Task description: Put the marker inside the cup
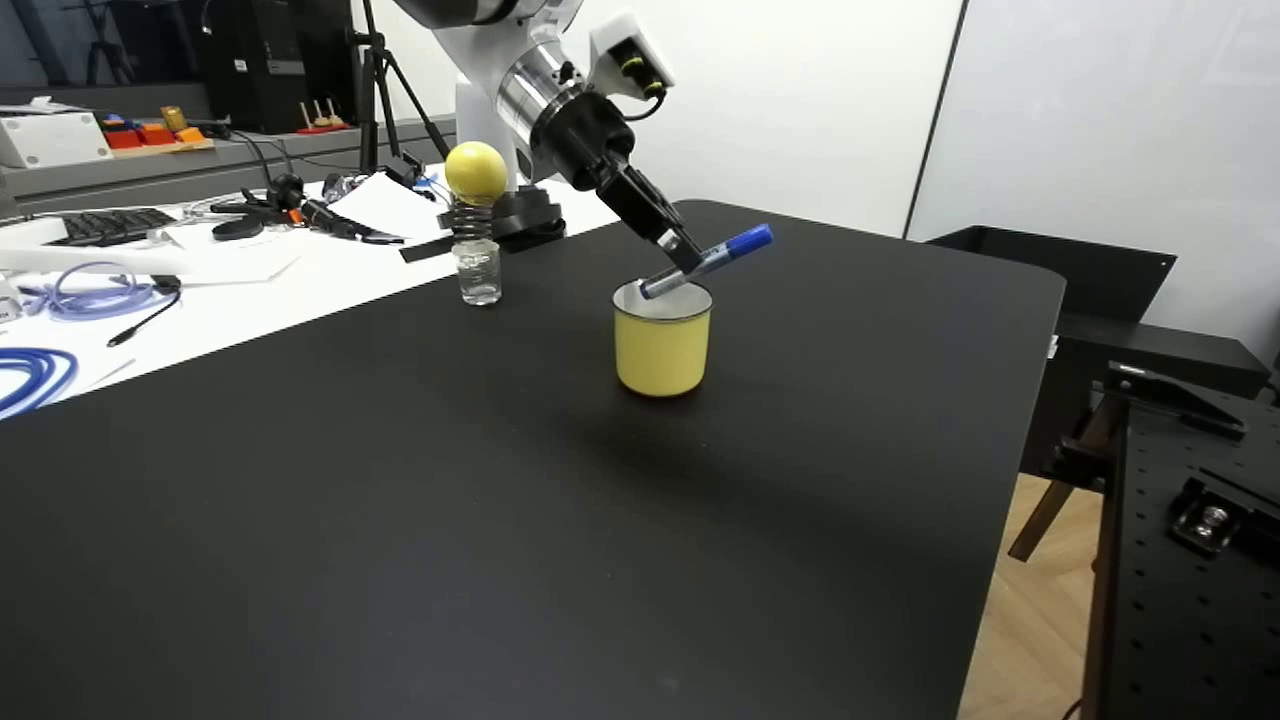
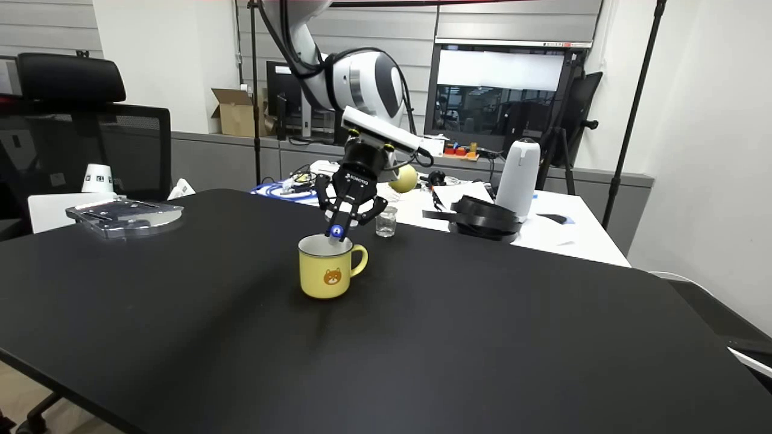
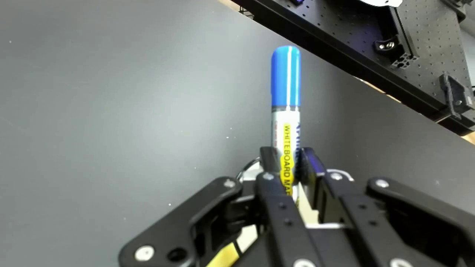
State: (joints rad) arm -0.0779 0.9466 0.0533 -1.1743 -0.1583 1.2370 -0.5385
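The marker [image 1: 738,246] has a blue cap and a white body. My gripper [image 1: 688,258] is shut on its body, and the blue cap sticks out past the fingertips in the wrist view [image 3: 285,78]. The yellow cup [image 1: 660,355] stands upright on the black table, with a white inside; its handle and bear picture show in an exterior view [image 2: 324,277]. The marker is tilted, its lower end over the cup's opening and its cap end higher, beyond the rim. I cannot tell whether the lower end is below the rim. In the wrist view the gripper hides most of the cup [image 3: 224,256].
A clear bottle [image 1: 478,272] topped with a yellow ball [image 1: 476,172] stands behind the cup. A white desk [image 1: 330,270] with cables and papers adjoins the black table [image 1: 450,520]. A clear plate [image 2: 126,214] lies at the table's far left in an exterior view.
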